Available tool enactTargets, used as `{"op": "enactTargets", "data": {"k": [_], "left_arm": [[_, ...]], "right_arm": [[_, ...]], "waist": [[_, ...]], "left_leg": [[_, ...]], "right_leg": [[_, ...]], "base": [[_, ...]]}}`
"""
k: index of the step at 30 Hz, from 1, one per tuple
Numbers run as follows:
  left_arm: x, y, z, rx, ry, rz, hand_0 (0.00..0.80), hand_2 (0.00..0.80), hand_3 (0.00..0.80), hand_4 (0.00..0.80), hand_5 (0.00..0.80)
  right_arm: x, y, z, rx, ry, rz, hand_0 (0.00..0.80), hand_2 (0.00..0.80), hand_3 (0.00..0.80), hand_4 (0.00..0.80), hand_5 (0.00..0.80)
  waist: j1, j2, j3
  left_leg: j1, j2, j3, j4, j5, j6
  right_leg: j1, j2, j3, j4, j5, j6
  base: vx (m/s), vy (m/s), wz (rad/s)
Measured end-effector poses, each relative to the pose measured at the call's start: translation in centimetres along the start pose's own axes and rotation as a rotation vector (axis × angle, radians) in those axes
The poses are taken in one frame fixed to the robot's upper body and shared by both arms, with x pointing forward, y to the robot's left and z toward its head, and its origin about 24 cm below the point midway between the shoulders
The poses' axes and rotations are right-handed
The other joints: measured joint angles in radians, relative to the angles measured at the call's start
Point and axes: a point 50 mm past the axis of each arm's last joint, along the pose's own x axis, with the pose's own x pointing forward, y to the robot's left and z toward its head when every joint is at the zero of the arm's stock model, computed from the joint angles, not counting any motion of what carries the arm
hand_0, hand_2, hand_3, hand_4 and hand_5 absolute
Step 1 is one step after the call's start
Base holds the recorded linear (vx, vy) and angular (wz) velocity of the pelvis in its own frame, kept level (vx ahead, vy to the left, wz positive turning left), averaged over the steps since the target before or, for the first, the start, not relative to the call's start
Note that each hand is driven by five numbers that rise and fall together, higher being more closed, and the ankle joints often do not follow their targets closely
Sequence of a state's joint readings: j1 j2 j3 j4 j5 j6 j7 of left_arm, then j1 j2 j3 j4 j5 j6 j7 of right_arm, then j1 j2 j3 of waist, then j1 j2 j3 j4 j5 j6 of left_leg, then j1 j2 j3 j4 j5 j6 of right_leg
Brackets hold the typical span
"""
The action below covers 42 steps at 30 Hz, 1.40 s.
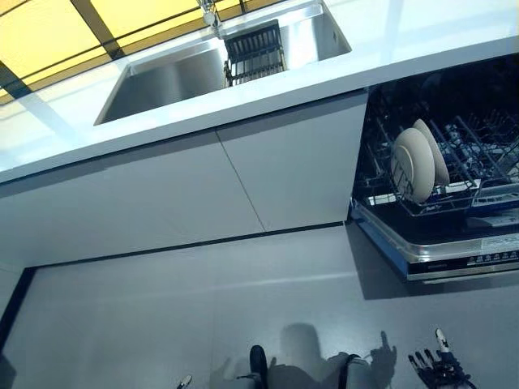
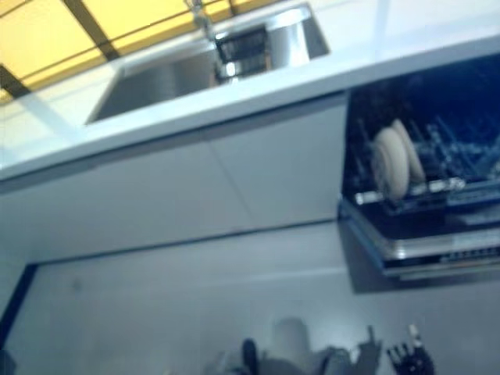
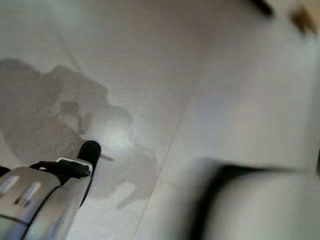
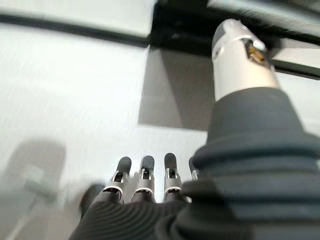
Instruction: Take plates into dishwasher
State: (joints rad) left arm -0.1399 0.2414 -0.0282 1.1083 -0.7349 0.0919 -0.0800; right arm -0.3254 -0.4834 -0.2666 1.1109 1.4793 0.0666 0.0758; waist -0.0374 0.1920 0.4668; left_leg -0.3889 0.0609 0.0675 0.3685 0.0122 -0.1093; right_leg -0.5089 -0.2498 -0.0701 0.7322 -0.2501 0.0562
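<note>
Two cream plates [image 1: 412, 166] stand upright side by side in the wire rack [image 1: 454, 198] of the open dishwasher [image 1: 462, 259] at the right. They also show in the right eye view [image 2: 389, 162]. My right hand [image 1: 439, 369] hangs low over the floor in front of the dishwasher. In the right wrist view its fingers [image 4: 145, 177] are straight and hold nothing. Only a tip of my left hand [image 1: 185, 381] shows at the bottom edge. The left wrist view shows one straight finger [image 3: 65, 185] over bare floor, holding nothing.
A steel sink [image 1: 162, 81] is set in the white counter [image 1: 268, 101] at the top, with a dark wire drainer [image 1: 255, 53] in it and a tap [image 1: 209, 12] behind. Grey cabinet fronts [image 1: 203, 194] run below. Grey floor [image 1: 243, 308] lies before them.
</note>
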Motion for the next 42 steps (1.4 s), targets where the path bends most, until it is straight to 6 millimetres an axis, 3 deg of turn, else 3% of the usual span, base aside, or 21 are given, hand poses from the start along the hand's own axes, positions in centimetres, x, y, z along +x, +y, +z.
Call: {"op": "enactTargets", "data": {"k": [2,5,8,13,18,29,33,42], "left_arm": [[0.0,-0.1,-0.4,-0.001,0.006,-0.008,0.000,0.000,0.000,0.000,0.000],[-0.1,-0.3,-0.6,-0.017,0.006,-0.018,0.000,0.000,0.000,0.000,0.000],[-0.2,0.0,-1.3,-0.015,0.024,-0.014,0.000,0.000,0.000,0.000,0.000],[-0.4,0.4,-2.3,-0.032,0.045,-0.013,0.000,0.000,0.000,0.000,0.000],[-0.6,0.6,-2.8,-0.037,0.061,-0.008,0.000,0.000,0.000,0.000,0.000],[-1.0,1.4,-4.1,-0.049,0.105,0.015,0.000,0.000,0.000,0.000,0.000],[-1.1,1.8,-4.6,-0.051,0.117,0.027,0.000,0.000,0.000,0.000,0.000],[-1.5,2.6,-5.4,-0.054,0.134,0.027,0.000,0.000,0.000,0.000,0.000]], "right_arm": [[0.3,2.3,0.6,0.025,-0.043,0.076,0.000,0.000,0.000,0.000,0.000],[0.6,4.0,1.7,0.071,-0.090,0.121,0.000,0.000,0.000,0.000,0.000],[0.6,7.6,4.1,0.151,-0.171,0.224,0.000,0.000,0.000,0.000,0.000],[0.2,10.8,6.8,0.178,-0.245,0.315,0.000,0.000,0.000,0.000,0.000],[0.1,10.8,7.5,0.177,-0.268,0.279,0.000,0.000,0.000,0.000,0.000],[-0.3,11.4,9.3,0.111,-0.301,0.232,0.000,0.000,0.000,0.000,0.000],[-0.4,11.8,9.8,0.109,-0.311,0.222,0.000,0.000,0.000,0.000,0.000],[-0.9,14.6,10.9,0.106,-0.359,0.286,0.000,0.000,0.000,0.000,0.000]], "waist": [[-0.001,0.009,0.001],[0.001,0.016,0.000],[0.002,0.023,0.001],[0.005,0.038,0.000],[0.028,0.042,-0.003],[0.059,0.035,0.002],[0.084,0.027,0.008],[0.110,0.032,0.004]], "left_leg": [[-0.018,-0.004,0.003,0.038,-0.017,0.002],[-0.031,-0.010,0.002,0.062,-0.022,0.002],[-0.062,-0.014,-0.007,0.114,-0.037,0.005],[-0.066,-0.023,-0.008,0.132,-0.043,0.003],[-0.066,-0.026,-0.015,0.135,-0.043,0.003],[-0.095,-0.031,-0.045,0.174,-0.052,0.005],[-0.093,-0.039,-0.077,0.177,-0.050,0.007],[-0.072,-0.060,-0.114,0.176,-0.062,0.009]], "right_leg": [[-0.019,-0.009,0.007,0.034,-0.008,0.001],[-0.034,-0.018,0.010,0.059,-0.014,-0.002],[-0.059,-0.024,0.016,0.094,-0.022,-0.004],[-0.060,-0.035,0.020,0.111,-0.026,-0.001],[-0.060,-0.037,0.016,0.119,-0.026,-0.001],[-0.052,-0.068,-0.040,0.128,-0.026,-0.004],[-0.040,-0.070,-0.064,0.118,-0.021,-0.012],[0.012,-0.083,-0.098,0.098,-0.012,-0.006]], "base": [[0.020,0.055,-0.10],[0.012,0.021,0.01],[0.040,0.038,0.02],[0.047,0.040,0.02],[0.064,-0.010,0.00],[0.049,-0.030,0.05],[0.072,-0.024,0.03],[0.064,0.002,0.01]]}}
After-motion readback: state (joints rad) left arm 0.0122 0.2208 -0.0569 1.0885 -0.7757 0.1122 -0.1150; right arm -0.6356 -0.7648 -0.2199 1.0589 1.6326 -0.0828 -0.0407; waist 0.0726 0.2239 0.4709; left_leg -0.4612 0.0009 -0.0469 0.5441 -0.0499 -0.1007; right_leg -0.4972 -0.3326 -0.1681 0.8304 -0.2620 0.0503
